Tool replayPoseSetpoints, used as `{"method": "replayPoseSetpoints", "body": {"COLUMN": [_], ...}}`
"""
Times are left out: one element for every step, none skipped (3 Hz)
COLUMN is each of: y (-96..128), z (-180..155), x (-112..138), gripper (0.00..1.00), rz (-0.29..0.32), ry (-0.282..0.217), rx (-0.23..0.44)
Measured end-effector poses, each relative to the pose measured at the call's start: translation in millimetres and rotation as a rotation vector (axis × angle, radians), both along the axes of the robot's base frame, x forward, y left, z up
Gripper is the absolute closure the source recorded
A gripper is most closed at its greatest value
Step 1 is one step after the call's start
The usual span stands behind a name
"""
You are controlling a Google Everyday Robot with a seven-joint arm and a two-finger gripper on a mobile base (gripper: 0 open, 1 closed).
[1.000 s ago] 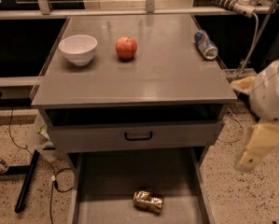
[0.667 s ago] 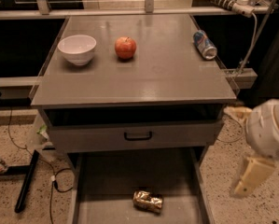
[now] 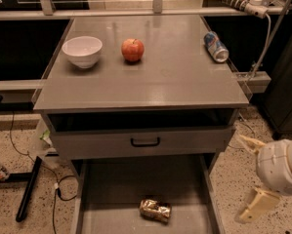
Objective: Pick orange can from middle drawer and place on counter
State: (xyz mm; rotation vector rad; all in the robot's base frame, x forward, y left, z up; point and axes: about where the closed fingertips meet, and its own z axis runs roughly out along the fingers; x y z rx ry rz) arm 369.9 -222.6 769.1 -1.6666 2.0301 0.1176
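Observation:
The orange can [image 3: 155,210], a crumpled golden-brown can, lies on its side on the floor of the open middle drawer [image 3: 114,189], near its front. The counter [image 3: 175,77] is the grey cabinet top above. My gripper [image 3: 249,174] is at the lower right, outside the drawer's right wall and well right of the can. Its two cream fingers [image 3: 255,204] stand wide apart with nothing between them.
On the counter stand a white bowl [image 3: 82,50], a red apple [image 3: 133,49] and a blue-and-silver soda can [image 3: 216,47] lying at the right edge. A shut drawer front with a black handle [image 3: 145,142] sits above the open drawer. Cables and a black stand leg [image 3: 31,189] lie on the floor at left.
My arm has dropped lower and moved toward the bottom right of the view. The can and the things on the counter have not moved.

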Motion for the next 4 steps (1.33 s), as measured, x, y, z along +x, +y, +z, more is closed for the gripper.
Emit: {"method": "replayPoseSetpoints", "body": {"y": [0.3, 11.5, 39.3, 66.7], "z": [0.0, -23.1, -77.0, -132.4], "x": [-0.4, -9.9, -20.2, -16.9], "gripper": [0.00, 0.00, 0.00, 0.00], "rz": [0.000, 0.011, 0.030, 0.034], "ry": [0.002, 0.041, 0.081, 0.065], "rx": [0.000, 0.048, 0.136, 0.242]}}
